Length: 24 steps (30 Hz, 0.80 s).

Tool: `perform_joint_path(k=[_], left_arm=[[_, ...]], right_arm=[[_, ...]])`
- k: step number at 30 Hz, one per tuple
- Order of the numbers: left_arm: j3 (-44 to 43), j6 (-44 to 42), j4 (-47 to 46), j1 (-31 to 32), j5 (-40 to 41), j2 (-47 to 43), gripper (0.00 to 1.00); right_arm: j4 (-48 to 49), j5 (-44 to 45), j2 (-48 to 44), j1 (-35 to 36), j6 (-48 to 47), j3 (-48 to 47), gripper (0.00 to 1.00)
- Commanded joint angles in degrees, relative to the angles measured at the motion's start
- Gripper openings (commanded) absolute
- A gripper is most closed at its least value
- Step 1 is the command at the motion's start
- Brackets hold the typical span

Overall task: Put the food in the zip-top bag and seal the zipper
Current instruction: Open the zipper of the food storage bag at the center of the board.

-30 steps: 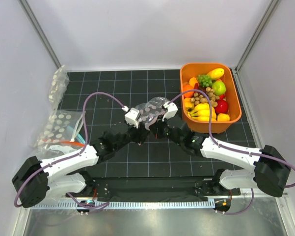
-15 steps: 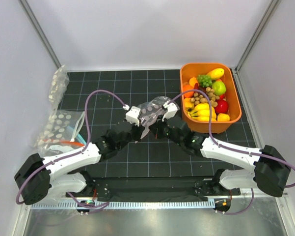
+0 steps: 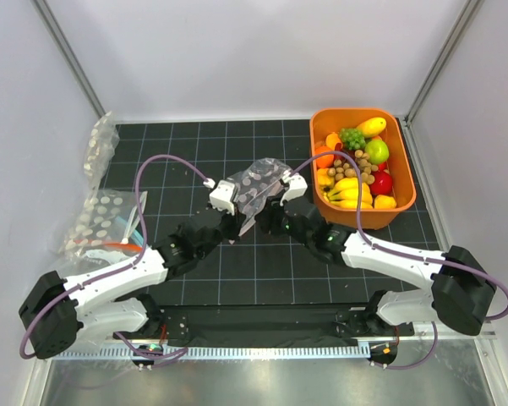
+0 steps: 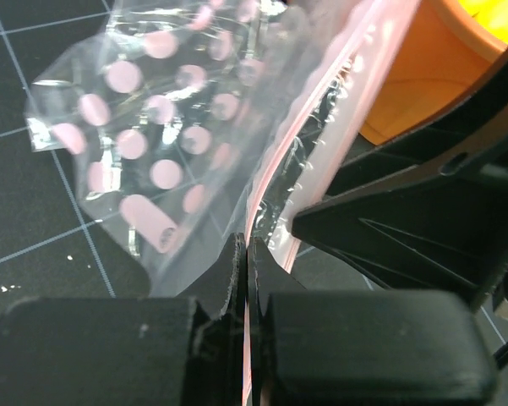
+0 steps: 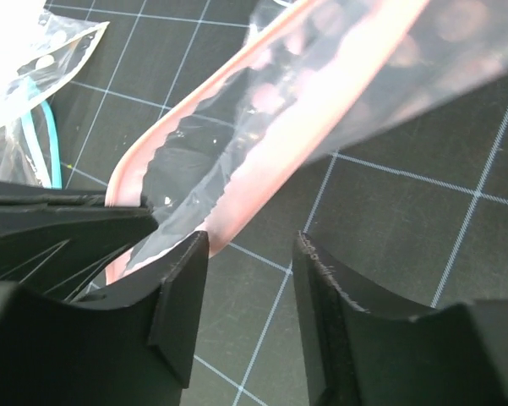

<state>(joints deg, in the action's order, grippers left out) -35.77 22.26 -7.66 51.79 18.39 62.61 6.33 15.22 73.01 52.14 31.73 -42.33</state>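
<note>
**Bag pinched at mid-bench, fruit in the tub**

Arms first, from the near edge. The left arm (image 3: 110, 283) rises from the near-left corner and the right arm (image 3: 389, 258) from the near-right corner. Both stretch low and diagonally inward over the black gridded mat (image 3: 237, 279), and their wrists meet at the middle of the bench.

The left gripper (image 4: 247, 254) is clenched on the zipper (image 4: 297, 169): the pale pink strip runs straight down between its two closed fingertips. The right gripper (image 5: 241, 271) faces it from the other side with its fingers spread. Bare mat shows in the gap between them, and the pink rim passes just past the tip of one finger (image 5: 182, 279). Whether it touches that finger cannot be told.

The zip-top bag (image 3: 258, 182) hangs from this pinch, crumpled and tilted, its dotted body trailing toward the far edge. In the wrist views its mouth gapes a little between the two pink lips.

Two spare bags (image 3: 106, 220) with bolder dots lie along the left edge, one near the middle and one farther back.

The orange tub (image 3: 406, 182) sits at the far-right corner, just beside the right wrist, and holds the food (image 3: 359, 165). Bananas (image 3: 348, 190) lie at its near end beside a red piece (image 3: 380, 183). A brown nut-like cluster sits mid-tub, next to a green apple (image 3: 376, 152). Green grapes (image 3: 351, 137) and a yellow piece (image 3: 372, 127) are at the far end.
</note>
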Motion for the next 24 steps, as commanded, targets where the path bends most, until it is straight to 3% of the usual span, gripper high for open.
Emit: perform_joint_path(k=[1, 11, 18, 24], left_arm=[[0.1, 0.2, -3.0, 0.2, -1.5, -0.8, 0.0], [-1.2, -0.9, -3.8, 1.1, -7.4, 2.0, 0.0], [-2.5, -2.5, -3.1, 3.0, -7.3, 3.2, 0.0], [-2.1, -1.7, -1.8, 3.0, -2.8, 2.1, 0.0]], right_arm=[[0.6, 2.1, -0.9, -0.4, 0.3, -1.8, 0.52], [1.2, 4.5, -3.7, -0.8, 1.1, 0.0, 0.56], [1.2, 6.3, -4.5, -2.1, 2.7, 0.8, 0.53], [0.0, 6.4, -4.2, -3.4, 4.0, 1.0, 0.29]])
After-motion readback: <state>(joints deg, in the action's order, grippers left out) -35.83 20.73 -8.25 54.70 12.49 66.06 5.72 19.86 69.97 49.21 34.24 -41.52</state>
